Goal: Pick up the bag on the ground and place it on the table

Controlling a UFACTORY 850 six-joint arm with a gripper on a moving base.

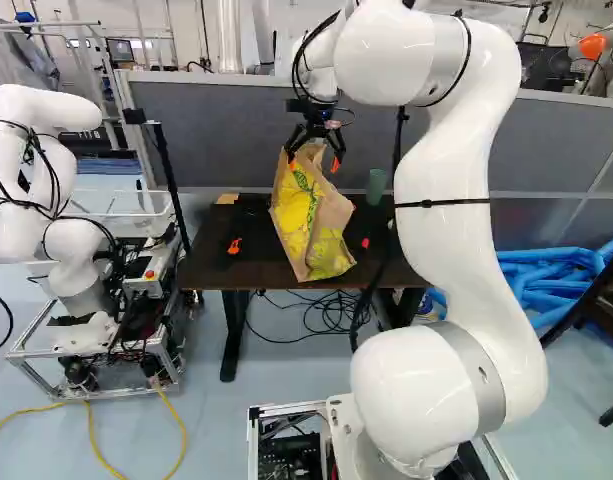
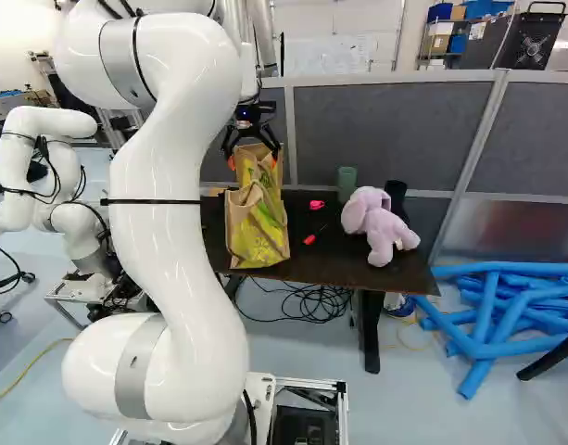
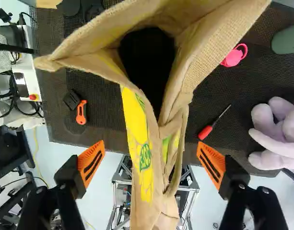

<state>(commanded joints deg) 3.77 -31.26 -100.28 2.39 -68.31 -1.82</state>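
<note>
Got 1 gripper (image 2: 254, 158), wide open, 2 orange pads (image 3: 92, 164) standing clear of bag on both sides, gripping nothing. Counted 1 jute shopping bag (image 2: 258, 222), mouth up, btwn fingers & reaching below gripper, over 1 dark table (image 2: 344, 267); can't confirm base contact. R of gripper, on table: 1 red-handled screwdriver (image 3: 205, 132), 1 pink lid (image 3: 234, 56), 1 green cup (image 2: 347, 184), 1 lilac plush toy (image 2: 385, 230). L of gripper: 1 orange/blk tool (image 3: 81, 113) on table, another robot (image 1: 72, 250) farther out.
</note>
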